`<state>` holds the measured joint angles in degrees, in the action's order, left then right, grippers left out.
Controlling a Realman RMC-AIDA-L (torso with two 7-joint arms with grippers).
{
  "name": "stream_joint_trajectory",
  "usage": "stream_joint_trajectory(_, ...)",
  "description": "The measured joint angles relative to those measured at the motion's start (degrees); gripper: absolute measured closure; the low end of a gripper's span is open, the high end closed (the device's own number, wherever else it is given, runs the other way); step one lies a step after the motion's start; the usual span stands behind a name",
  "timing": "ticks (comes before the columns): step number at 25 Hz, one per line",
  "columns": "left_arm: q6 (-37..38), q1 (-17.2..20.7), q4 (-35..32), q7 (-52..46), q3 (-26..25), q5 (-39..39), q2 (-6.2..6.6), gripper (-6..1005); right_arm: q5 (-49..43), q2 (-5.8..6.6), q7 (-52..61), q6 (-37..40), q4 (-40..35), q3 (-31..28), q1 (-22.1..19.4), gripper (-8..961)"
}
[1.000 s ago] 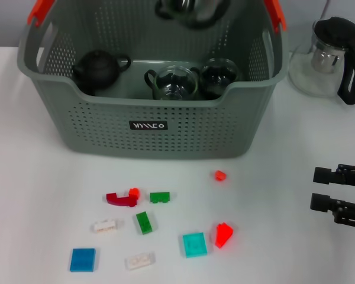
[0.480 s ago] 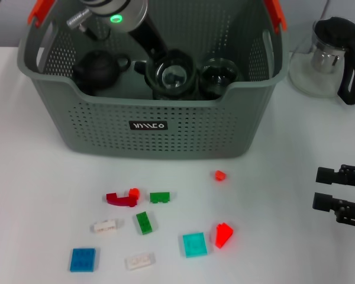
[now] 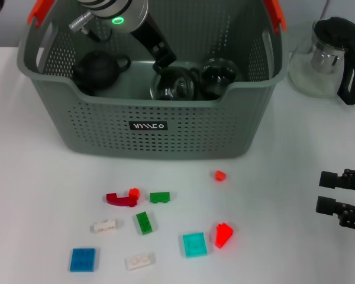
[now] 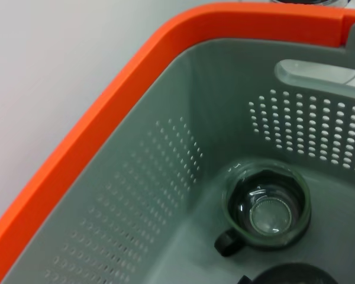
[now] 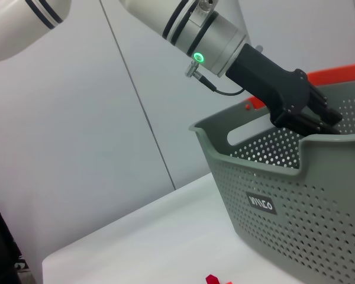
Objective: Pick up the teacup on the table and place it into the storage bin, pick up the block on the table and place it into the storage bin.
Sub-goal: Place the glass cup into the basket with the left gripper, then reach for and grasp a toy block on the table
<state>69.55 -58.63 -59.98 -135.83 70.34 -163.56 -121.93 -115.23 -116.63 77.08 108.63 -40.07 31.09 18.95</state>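
Observation:
The grey storage bin [image 3: 106, 130] stands at the back of the white table. My left gripper [image 3: 164, 61] reaches down inside it, opening to release the rim of a clear glass teacup [image 3: 175, 84] low near the bin floor. From the right wrist view, the left gripper [image 5: 305, 115] dips behind the bin's [image 5: 296, 195] rim. Several small blocks lie in front of the bin, among them a red block [image 3: 219, 175], a green block [image 3: 160, 197] and a teal block [image 3: 194, 244]. My right gripper [image 3: 323, 191] hovers open at the table's right edge.
Inside the bin sit a dark teapot [image 3: 97, 68] and a dark glass cup [image 3: 219, 77]. The left wrist view shows a glass cup [image 4: 266, 207] on the floor by the bin wall [image 4: 136, 195]. A glass pitcher [image 3: 328, 56] stands at the back right.
My left arm has lowered the teacup from above the bin down to near its floor. The right gripper has drifted slightly right and toward the front edge.

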Motion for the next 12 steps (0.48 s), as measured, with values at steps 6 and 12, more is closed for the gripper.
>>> stream_joint_trajectory(6, 0.9, 5.7, -12.4, 1.0, -6.5, 6.4, -1.89, 535, 0.0, 0.0, 0.0, 0.0, 0.0, -0.1, -0.1, 350)
stream_joint_trajectory(12, 12.0, 16.7, -19.7, 6.3, -22.6, 44.3, 0.39, 480, 0.0, 0.0, 0.0, 0.0, 0.0, -0.1, 0.2, 350)
